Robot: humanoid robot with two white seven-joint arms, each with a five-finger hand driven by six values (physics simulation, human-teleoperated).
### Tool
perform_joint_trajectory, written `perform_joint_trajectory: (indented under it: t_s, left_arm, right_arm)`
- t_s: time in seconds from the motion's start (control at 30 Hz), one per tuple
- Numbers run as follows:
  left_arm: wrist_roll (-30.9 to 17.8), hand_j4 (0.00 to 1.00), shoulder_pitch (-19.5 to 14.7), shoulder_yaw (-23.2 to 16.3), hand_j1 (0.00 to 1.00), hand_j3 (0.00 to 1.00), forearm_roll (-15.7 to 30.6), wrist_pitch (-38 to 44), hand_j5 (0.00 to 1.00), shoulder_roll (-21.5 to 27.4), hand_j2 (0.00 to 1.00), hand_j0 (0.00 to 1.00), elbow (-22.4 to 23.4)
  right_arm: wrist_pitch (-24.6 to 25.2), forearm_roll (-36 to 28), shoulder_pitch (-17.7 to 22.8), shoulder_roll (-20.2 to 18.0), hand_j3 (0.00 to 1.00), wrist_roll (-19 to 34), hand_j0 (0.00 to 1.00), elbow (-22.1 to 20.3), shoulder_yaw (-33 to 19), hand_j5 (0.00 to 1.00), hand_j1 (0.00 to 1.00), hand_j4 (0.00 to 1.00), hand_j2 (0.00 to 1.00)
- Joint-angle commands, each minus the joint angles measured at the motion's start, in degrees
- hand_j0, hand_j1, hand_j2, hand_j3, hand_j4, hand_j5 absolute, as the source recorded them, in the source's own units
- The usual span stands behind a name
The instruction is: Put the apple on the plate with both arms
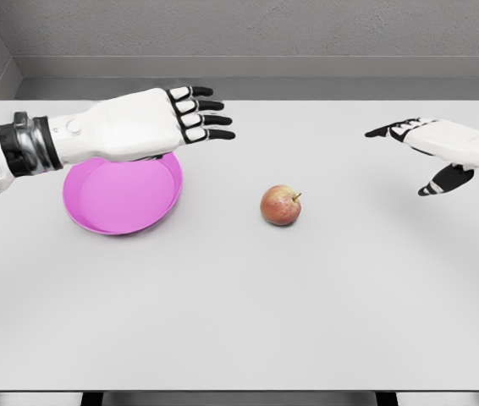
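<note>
Both hands, left (151, 123) and right (443, 148), spread open, empty.

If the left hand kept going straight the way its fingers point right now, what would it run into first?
Probably nothing. The left hand points right, with fingers spread above the far edge of the pink plate. The apple lies nearer the camera than that line, and the right hand is far across; depth is uncertain.
</note>
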Motion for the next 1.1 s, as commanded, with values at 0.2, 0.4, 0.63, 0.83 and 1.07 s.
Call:
perform_joint_trajectory:
  t_s: [0.2, 0.4, 0.63, 0.83, 1.07]
  left_arm:
    - [0.12, 1.0, -3.78, -9.64, 1.0, 1.0, -0.9, 0.03, 1.0, -5.72, 1.0, 1.0, 0.49]
    - [0.03, 1.0, -6.33, -13.95, 1.0, 1.0, -0.63, 0.03, 1.0, -7.83, 1.0, 1.0, 1.54]
    - [-3.57, 1.0, -6.33, -14.91, 1.0, 1.0, -1.16, 0.03, 1.0, -12.31, 1.0, 1.0, 5.58]
    - [-4.98, 1.0, -7.3, -15.44, 1.0, 1.0, -3.62, 0.03, 1.0, -13.98, 1.0, 1.0, 7.16]
    - [-5.06, 1.0, -7.82, -16.14, 1.0, 1.0, -7.22, 0.03, 1.0, -16.97, 1.0, 1.0, 11.21]
  right_arm:
    - [0.15, -0.22, 0.09, -0.24, 1.0, 0.16, 1.0, -0.02, -0.32, 1.0, 1.0, 1.0, 1.0]
    - [0.15, -0.22, 0.17, -0.24, 1.0, 0.16, 1.0, -0.02, -0.32, 1.0, 1.0, 1.0, 1.0]
    - [0.15, -0.22, 0.44, -0.24, 1.0, 0.16, 1.0, -0.02, -0.32, 1.0, 1.0, 1.0, 1.0]
    - [0.15, -0.22, 0.53, -0.24, 1.0, 0.07, 1.0, -0.02, -0.32, 1.0, 1.0, 1.0, 1.0]
    - [0.15, -0.22, 0.53, -0.24, 1.0, 0.16, 1.0, -0.02, -0.32, 1.0, 1.0, 1.0, 1.0]
